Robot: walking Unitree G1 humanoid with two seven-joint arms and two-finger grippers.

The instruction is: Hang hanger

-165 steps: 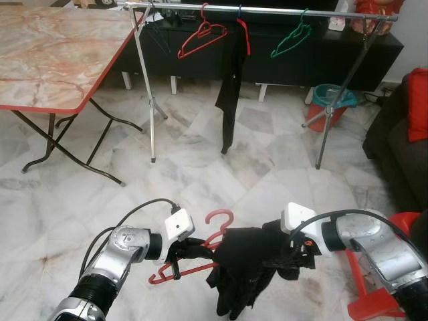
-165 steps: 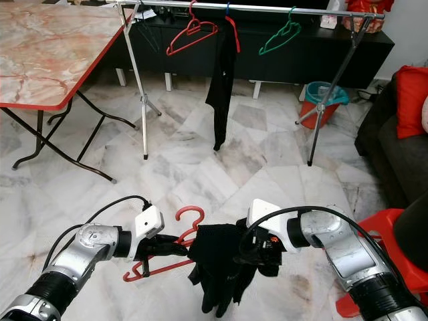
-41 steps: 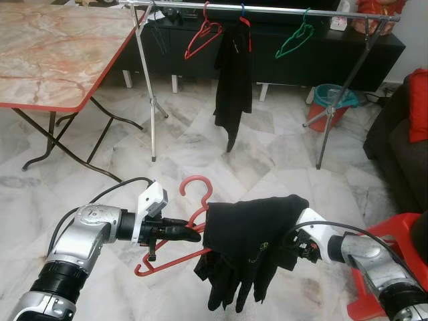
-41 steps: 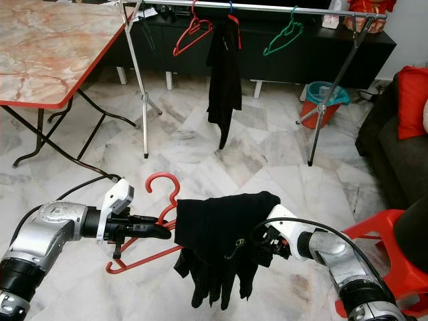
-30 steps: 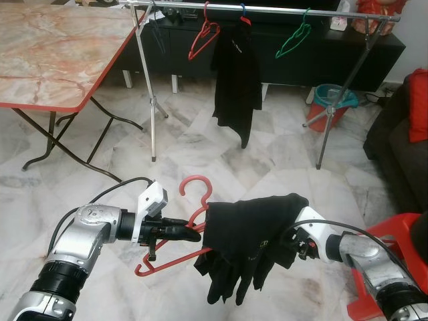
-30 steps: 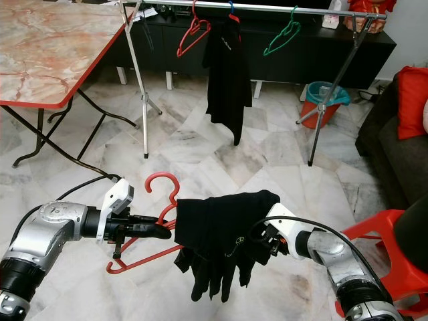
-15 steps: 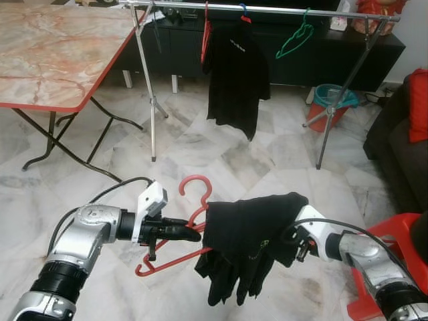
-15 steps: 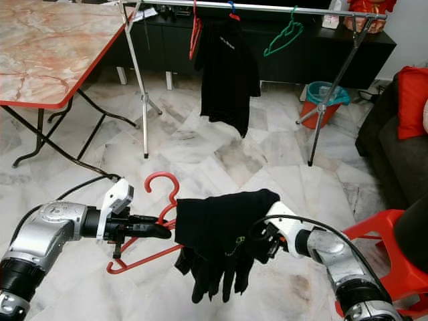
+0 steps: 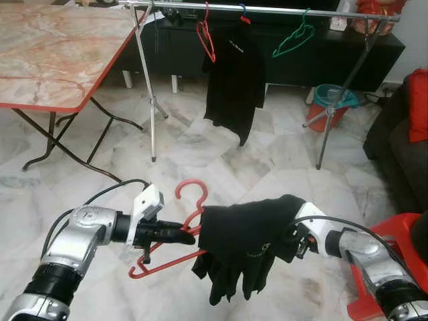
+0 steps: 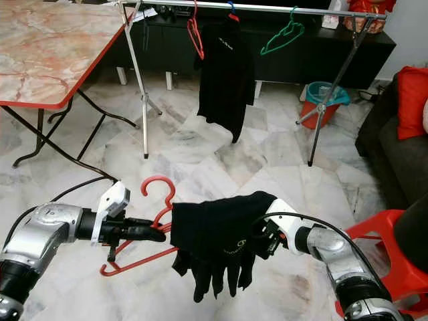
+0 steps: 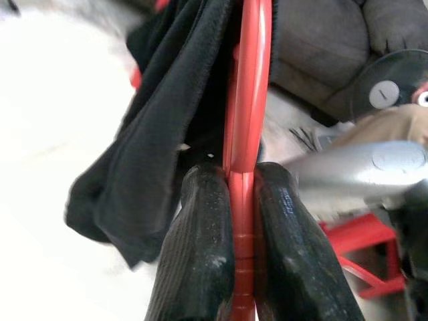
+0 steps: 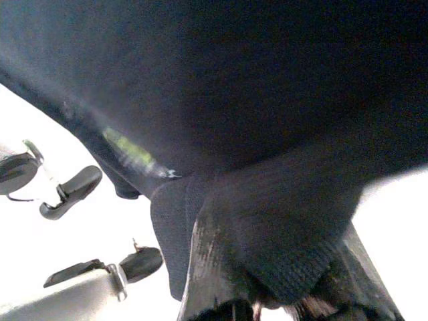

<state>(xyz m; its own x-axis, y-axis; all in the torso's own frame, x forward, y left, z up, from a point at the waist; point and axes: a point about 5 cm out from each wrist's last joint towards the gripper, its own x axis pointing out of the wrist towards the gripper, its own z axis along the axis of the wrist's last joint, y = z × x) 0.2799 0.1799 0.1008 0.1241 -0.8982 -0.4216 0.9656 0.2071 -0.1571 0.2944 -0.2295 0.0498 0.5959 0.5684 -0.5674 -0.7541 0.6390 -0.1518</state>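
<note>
A marble floor (image 9: 200,160) runs back to a clothes rail (image 9: 267,9) at 12 o'clock, where a black shirt (image 9: 234,80) hangs. At 6 o'clock, the left gripper (image 9: 188,232) has its fingers (image 11: 200,254) clamped on a red hanger (image 9: 167,257). The right gripper (image 10: 267,241) pinches the black garment (image 9: 244,241) draped over it.

My two head eyes look forward and down over the marble floor (image 9: 267,167), sharing nearly one scene, from my arms up to the clothes rail (image 9: 267,9) far ahead. My left wrist camera sits very near, looking along its fingers (image 11: 200,261) at the red hanger (image 11: 246,134). My right wrist camera is pressed against the black shirt (image 12: 254,100).
</note>
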